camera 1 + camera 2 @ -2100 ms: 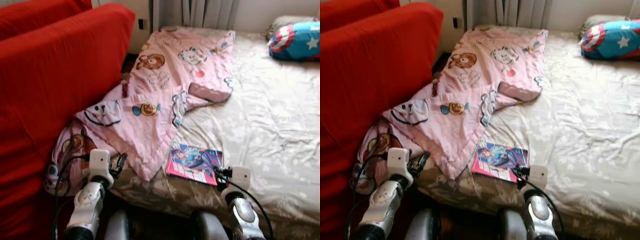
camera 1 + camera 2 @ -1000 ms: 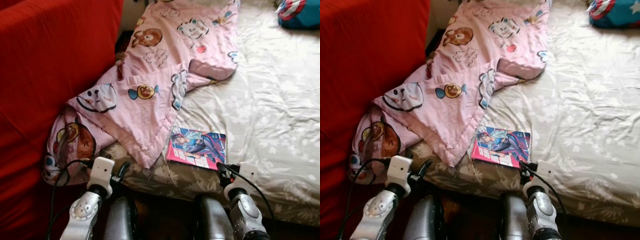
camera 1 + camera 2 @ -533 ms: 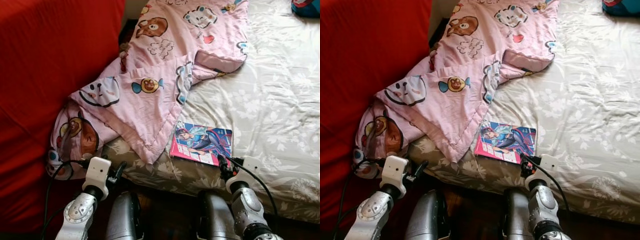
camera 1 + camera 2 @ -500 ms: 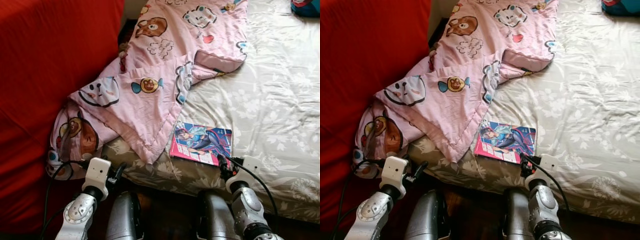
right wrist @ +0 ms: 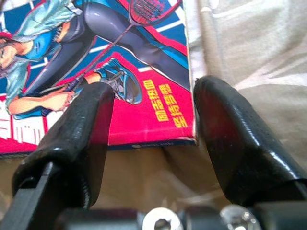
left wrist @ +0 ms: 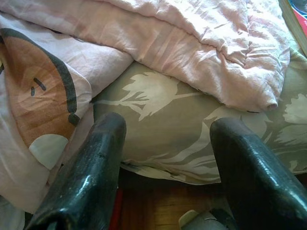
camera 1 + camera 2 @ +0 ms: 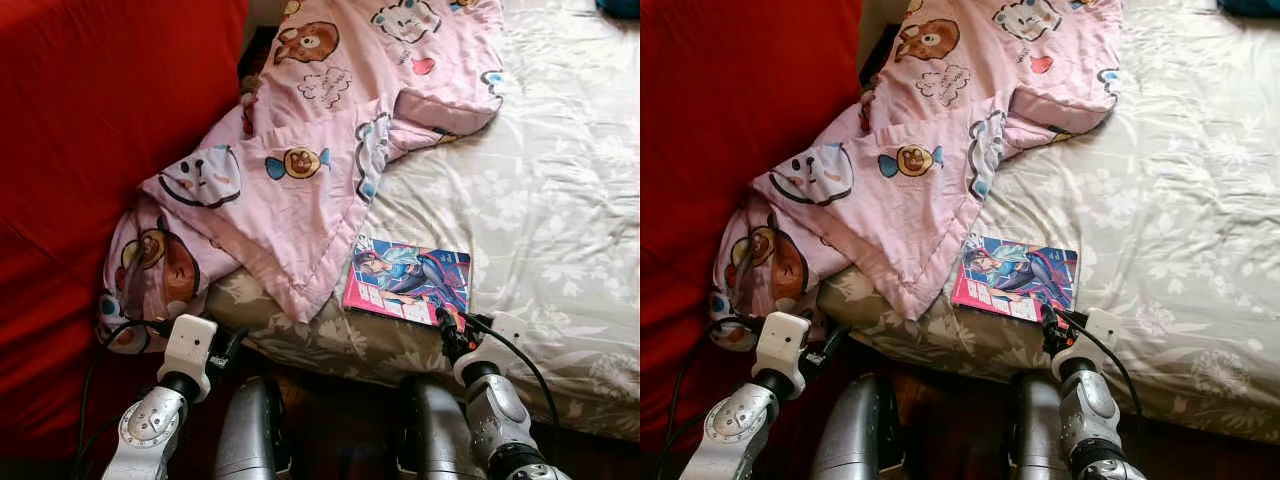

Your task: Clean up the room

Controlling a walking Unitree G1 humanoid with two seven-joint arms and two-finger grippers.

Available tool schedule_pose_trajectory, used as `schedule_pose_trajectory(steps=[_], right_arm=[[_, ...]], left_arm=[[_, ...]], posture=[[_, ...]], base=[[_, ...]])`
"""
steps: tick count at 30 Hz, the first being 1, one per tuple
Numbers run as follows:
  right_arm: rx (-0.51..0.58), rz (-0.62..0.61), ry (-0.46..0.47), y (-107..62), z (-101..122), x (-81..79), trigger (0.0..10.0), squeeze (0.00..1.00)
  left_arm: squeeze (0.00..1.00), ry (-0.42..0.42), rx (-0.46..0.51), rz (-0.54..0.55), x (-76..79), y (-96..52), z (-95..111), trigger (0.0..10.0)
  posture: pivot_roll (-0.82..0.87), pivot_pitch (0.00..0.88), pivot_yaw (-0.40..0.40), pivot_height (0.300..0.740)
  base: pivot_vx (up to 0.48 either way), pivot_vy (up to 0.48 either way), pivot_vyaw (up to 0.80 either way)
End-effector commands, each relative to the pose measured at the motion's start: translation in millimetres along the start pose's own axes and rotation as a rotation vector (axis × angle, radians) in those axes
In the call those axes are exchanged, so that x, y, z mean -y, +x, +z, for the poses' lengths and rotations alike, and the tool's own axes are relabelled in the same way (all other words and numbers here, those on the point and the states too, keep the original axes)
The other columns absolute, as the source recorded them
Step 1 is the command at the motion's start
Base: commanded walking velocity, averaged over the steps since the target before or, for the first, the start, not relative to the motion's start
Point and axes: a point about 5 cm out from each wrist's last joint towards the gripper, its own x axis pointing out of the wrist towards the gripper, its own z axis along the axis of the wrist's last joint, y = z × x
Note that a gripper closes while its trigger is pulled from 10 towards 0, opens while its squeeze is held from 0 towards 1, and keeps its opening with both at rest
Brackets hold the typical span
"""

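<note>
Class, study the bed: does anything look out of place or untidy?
Yes. The pink cartoon blanket lies crumpled, one end spilling off the bed against the red sofa. A comic book lies loose near the mattress edge, the right gripper open at its corner.

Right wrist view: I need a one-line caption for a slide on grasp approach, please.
Open right gripper straddling the near corner of a comic book lying on the floral bedsheet.

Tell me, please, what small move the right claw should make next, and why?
Probably ease the right claw slightly forward and shut it on the comic book. Its fingers are open at the book's near corner, which lies flat at the bed's edge, not yet gripped.
</note>
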Motion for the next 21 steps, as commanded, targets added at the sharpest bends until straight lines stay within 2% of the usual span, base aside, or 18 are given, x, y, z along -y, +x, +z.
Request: schedule_pose_trajectory(steps=[1,13,21], right_arm=[[-0.033,-0.009,0.02,-3.8,-8.2,2.5,10.0,0.0],[-0.04,0.012,0.06,-4.9,-11.2,1.1,10.0,0.0],[-0.078,0.016,0.282,-8.6,-21.9,3.0,10.0,0.0]], left_arm=[[0.0,-0.01,-0.019,0.006,-4.2,-6.0,-3.0,10.0],[0.0,-0.007,-0.023,-0.005,-3.6,-8.1,-2.0,10.0],[0.0,0.001,-0.02,-0.014,-3.2,-10.1,0.2,10.0]], posture=[[0.09,0.281,0.1,0.583],[0.1,0.288,0.108,0.583],[0.11,0.296,0.112,0.583]], base=[[0.0,0.0,0.0],[0.0,0.0,0.0],[0.0,0.0,0.0]])
